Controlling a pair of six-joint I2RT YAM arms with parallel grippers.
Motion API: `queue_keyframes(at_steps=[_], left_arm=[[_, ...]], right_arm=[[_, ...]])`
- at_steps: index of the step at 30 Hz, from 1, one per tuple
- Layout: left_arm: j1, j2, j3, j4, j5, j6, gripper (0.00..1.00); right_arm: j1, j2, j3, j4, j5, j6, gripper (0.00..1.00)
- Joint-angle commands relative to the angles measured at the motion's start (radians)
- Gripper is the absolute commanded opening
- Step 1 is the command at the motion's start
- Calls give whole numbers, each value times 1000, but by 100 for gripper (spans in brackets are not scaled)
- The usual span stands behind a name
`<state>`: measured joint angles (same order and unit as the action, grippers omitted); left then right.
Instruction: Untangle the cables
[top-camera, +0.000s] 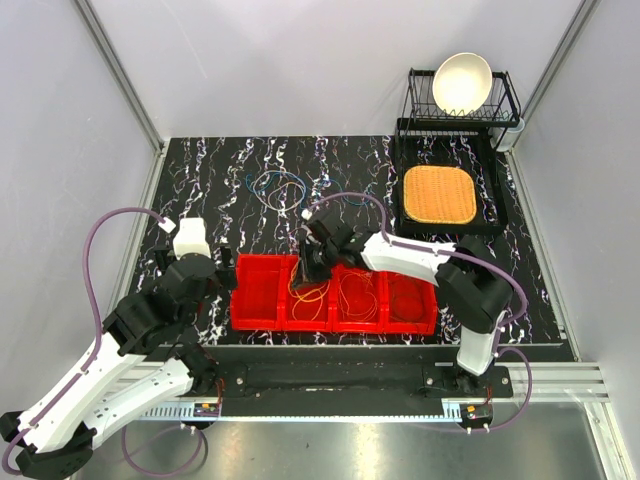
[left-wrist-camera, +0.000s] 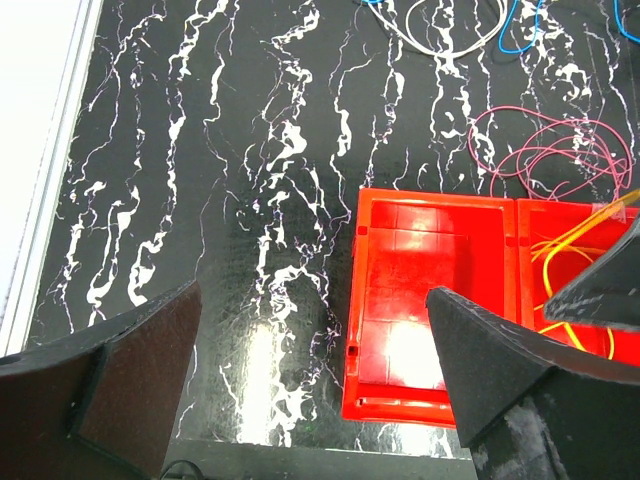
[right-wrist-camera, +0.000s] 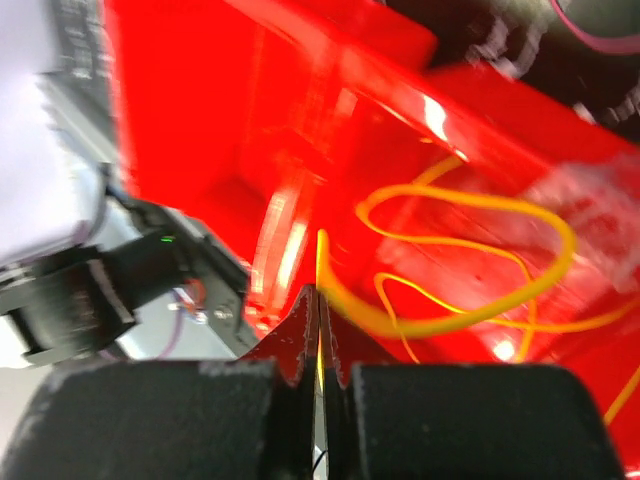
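Loops of yellow cable (right-wrist-camera: 470, 198), thin, glossy, pinched by right gripper (right-wrist-camera: 318, 300)

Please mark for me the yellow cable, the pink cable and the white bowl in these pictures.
yellow cable (right-wrist-camera: 430, 326): right wrist view, lower arc of its loop.
pink cable (left-wrist-camera: 550, 152): left wrist view, strands in the middle of its coil.
white bowl (top-camera: 462, 82): top external view, centre of its inner face.

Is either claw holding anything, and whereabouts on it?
The right gripper is shut on a thin yellow cable, pinching one strand of its loop over the red plastic bin. The left gripper is open, holding nothing.
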<state>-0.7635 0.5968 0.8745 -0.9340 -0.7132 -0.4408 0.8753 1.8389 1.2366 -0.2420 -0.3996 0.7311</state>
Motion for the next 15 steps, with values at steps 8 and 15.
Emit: queue_keyframes(at_steps=[8, 15], left_arm=[[4, 3, -6, 44, 11, 19, 99], [6, 4, -6, 44, 11, 19, 99]], right_arm=[[54, 28, -6, -98, 128, -42, 0], [62, 8, 87, -175, 120, -76, 36]])
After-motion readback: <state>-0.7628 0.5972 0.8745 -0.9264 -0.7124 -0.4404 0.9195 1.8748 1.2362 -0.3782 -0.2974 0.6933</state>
